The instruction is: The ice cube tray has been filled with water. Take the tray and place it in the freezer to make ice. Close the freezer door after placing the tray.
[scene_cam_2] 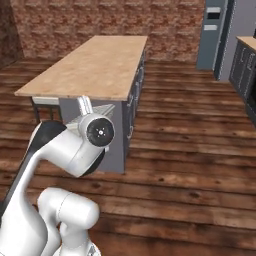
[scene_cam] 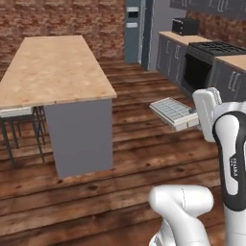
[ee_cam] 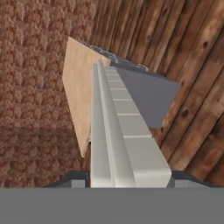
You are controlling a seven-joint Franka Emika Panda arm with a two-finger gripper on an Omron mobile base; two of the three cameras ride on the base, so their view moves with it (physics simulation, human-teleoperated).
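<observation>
Hand [ee_cam: 127, 181] pinches the ice cube tray [scene_cam: 174, 112] at one end, holding it over the wooden floor [scene_cam: 134, 168] beside the island counter [scene_cam: 53, 67]; no readable writing.

The ice cube tray [scene_cam: 174, 112] is pale grey-white with a grid of cells. The island [scene_cam: 53, 67] has a speckled tan top over grey sides; the freezer [scene_cam: 134, 29] is slate-blue

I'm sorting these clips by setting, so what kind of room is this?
A home kitchen, most likely: a wood-topped island stands on a plank floor, a gas stove with a dark oven sits in the counter run, and a tall slate-blue freezer stands against the brick wall.
</observation>
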